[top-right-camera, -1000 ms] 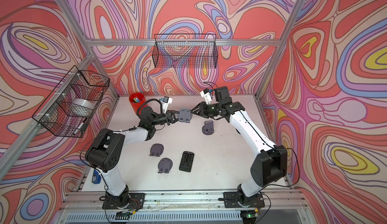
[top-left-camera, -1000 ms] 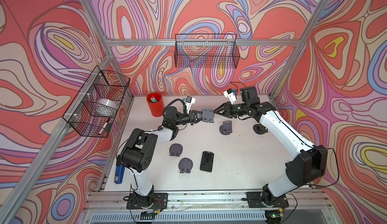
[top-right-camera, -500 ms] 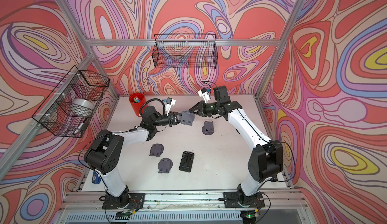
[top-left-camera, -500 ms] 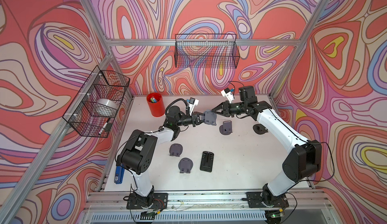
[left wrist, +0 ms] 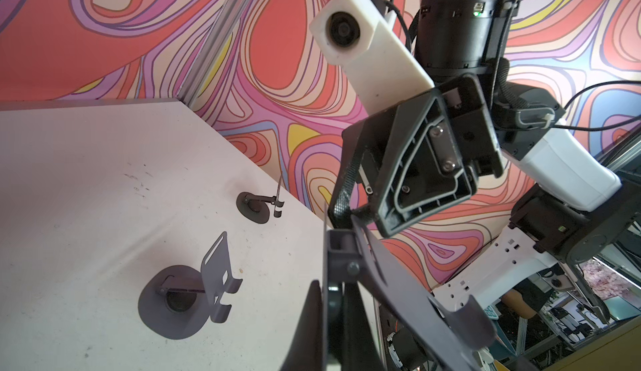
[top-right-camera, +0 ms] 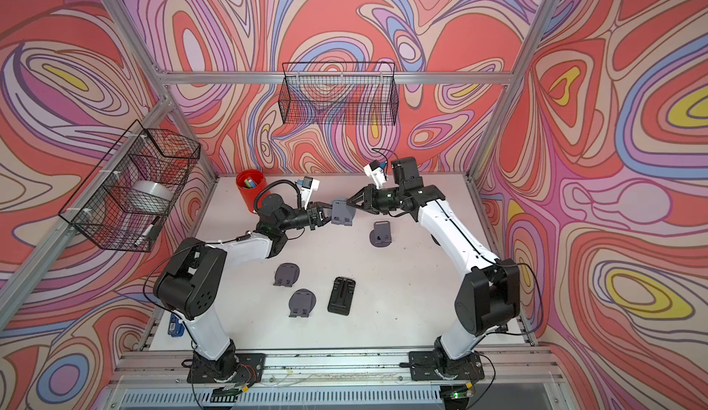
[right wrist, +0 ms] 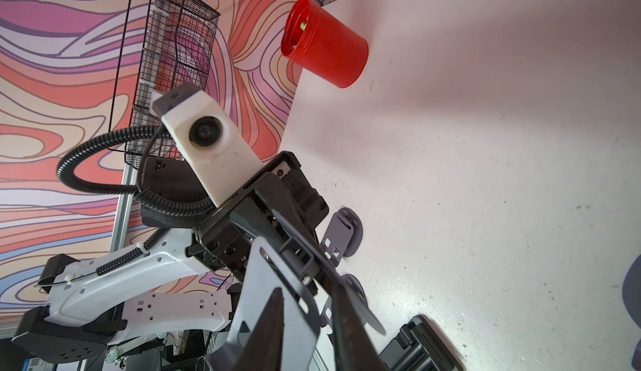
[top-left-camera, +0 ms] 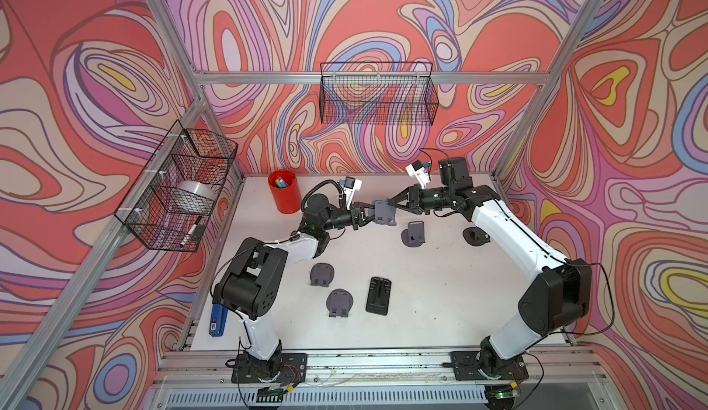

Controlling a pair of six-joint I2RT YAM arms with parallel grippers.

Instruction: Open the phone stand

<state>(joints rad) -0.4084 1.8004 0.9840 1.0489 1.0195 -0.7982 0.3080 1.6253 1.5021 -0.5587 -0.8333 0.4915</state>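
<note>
- Your white desk (top-left-camera: 440, 312) sits inside walls of swirling red, pink and purple. A red cup (top-left-camera: 284, 193) stands at the back and a wire basket (top-left-camera: 377, 94) hangs on the rear wall.
- The phone stand (top-left-camera: 385, 214) you are working on is off the desk. Both top views show it held in the air between the two arms, near the back middle.
- Your left gripper (top-left-camera: 367, 215) is clamped tight on it from one side, jaws pinched on a thin plate.
- Your right gripper (top-left-camera: 394, 204) meets it from the opposite side with jaws narrow. The right wrist view shows a grey plate between its fingers, but they are still closing, not gripping yet.
- In the left wrist view the stand's two plates spread in a V from the hinge. I'd call that partly open, not fully.
- What is left, as I read it, is to swing the plates wider and then set the stand down. The opened stand (top-left-camera: 413, 232) on the desk nearby shows the shape to match.
- A folded grey stand (top-left-camera: 322, 275), a second folded stand (top-left-camera: 339, 302) and a black stand (top-left-camera: 378, 296) lie flat nearer the front. Neither gripper is near them.
</note>
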